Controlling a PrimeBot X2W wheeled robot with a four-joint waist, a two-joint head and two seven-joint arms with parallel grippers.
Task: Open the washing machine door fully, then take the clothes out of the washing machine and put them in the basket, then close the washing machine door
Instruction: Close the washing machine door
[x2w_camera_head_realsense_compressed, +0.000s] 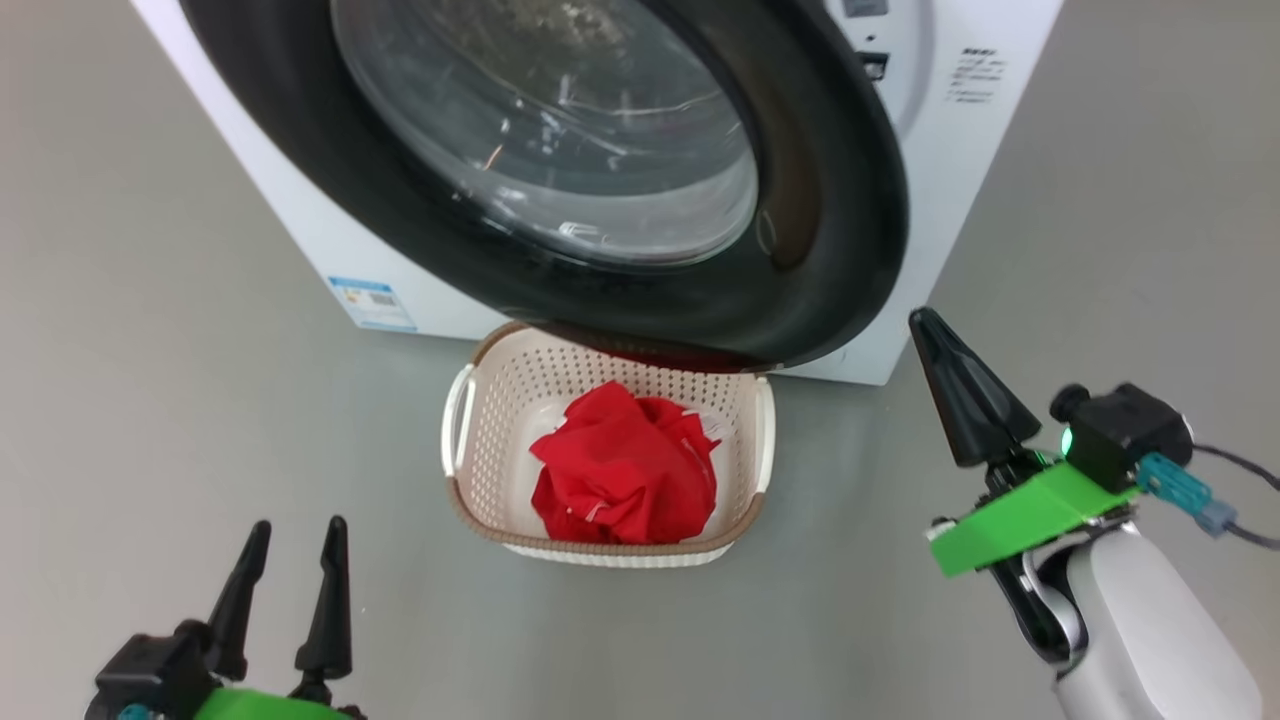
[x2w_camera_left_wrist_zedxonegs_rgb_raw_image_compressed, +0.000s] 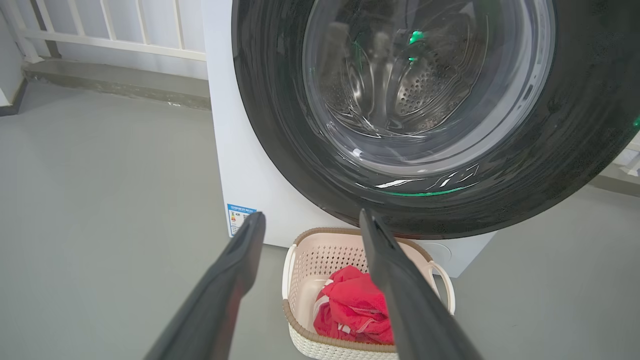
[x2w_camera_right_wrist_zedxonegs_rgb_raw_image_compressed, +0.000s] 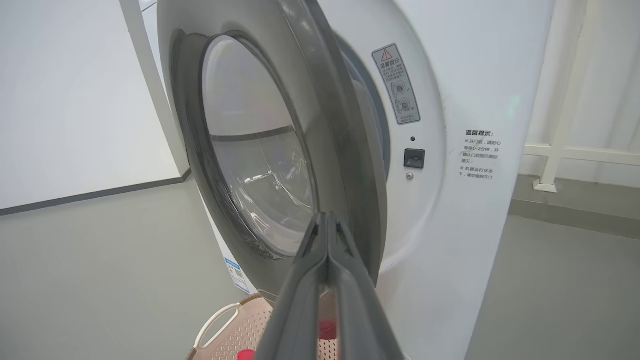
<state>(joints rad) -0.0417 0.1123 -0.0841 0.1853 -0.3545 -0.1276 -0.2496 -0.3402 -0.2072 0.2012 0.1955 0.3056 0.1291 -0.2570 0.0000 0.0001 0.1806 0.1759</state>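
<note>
- The red clothes (x2w_camera_head_realsense_compressed: 625, 480) lie in the basket (x2w_camera_head_realsense_compressed: 462, 505) on the floor, just under the door (x2w_camera_head_realsense_compressed: 830, 200).
- So the step now looks like shutting the washing machine (x2w_camera_head_realsense_compressed: 965, 150).
- The door stands partly open. Its loose edge points near and right.
- The right claw (x2w_camera_head_realsense_compressed: 925, 330) is pressed together and holds nothing, near that edge.
- The left claw (x2w_camera_head_realsense_compressed: 297, 530) is spread apart, near and left.
- The next move is likely a push on the door, away toward the machine.

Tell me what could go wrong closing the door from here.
The shut right gripper offers only a narrow tip, so it may slide off the glossy washing machine door. The basket sits under the door's lower edge; a swinging door might clip its rim. A weak push could leave the door unlatched.
</note>
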